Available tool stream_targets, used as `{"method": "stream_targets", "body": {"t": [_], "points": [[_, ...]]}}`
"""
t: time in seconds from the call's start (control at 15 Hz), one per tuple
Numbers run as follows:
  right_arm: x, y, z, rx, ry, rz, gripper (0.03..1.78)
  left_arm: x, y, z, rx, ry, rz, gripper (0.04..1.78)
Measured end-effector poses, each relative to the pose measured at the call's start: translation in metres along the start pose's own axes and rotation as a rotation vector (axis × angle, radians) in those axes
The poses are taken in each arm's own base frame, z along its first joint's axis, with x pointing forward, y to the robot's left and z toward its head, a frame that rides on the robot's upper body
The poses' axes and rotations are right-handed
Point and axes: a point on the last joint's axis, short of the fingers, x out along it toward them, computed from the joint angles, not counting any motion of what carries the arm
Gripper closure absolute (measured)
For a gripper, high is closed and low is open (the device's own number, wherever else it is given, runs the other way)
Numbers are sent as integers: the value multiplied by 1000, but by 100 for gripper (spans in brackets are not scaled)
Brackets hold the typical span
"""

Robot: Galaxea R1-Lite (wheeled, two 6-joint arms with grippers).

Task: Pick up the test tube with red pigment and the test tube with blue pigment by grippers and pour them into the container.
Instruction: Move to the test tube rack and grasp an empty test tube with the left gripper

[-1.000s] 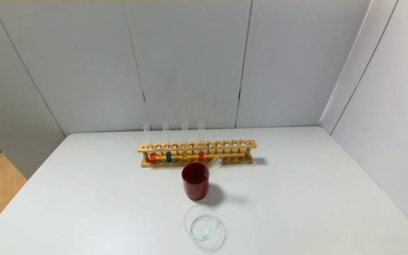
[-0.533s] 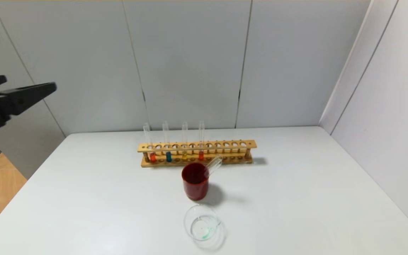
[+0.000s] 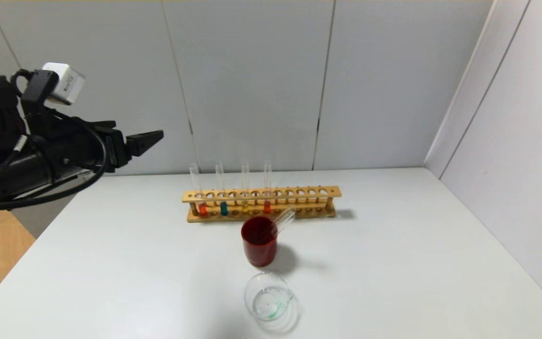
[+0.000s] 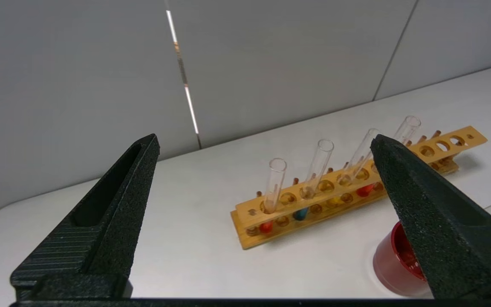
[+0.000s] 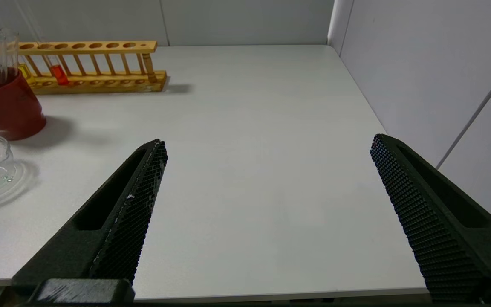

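Head view, near to far: the container (image 3: 268, 298) sits on the table (image 3: 393, 263) before a dark red cup (image 3: 259, 240); behind, a wooden rack (image 3: 261, 203) holds the red-pigment tube (image 3: 202, 208) and blue-pigment tube (image 3: 224, 207). Left gripper (image 4: 262, 145) hovers spread wide and empty; right gripper (image 5: 267, 149) likewise.

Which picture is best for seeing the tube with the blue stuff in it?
The left wrist view: the test tube with blue pigment stands close and whole in the wooden rack. The head view shows it small and far. The right wrist view barely catches it at the picture's edge.
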Motion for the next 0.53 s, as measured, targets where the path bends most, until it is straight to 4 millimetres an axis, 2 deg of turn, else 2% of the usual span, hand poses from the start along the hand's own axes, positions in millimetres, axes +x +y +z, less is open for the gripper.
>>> {"method": "stream_targets", "body": {"t": [0.53], "points": [[0, 0, 0, 0, 0, 0, 7, 27, -5, -70, -11, 32, -32, 7]]}}
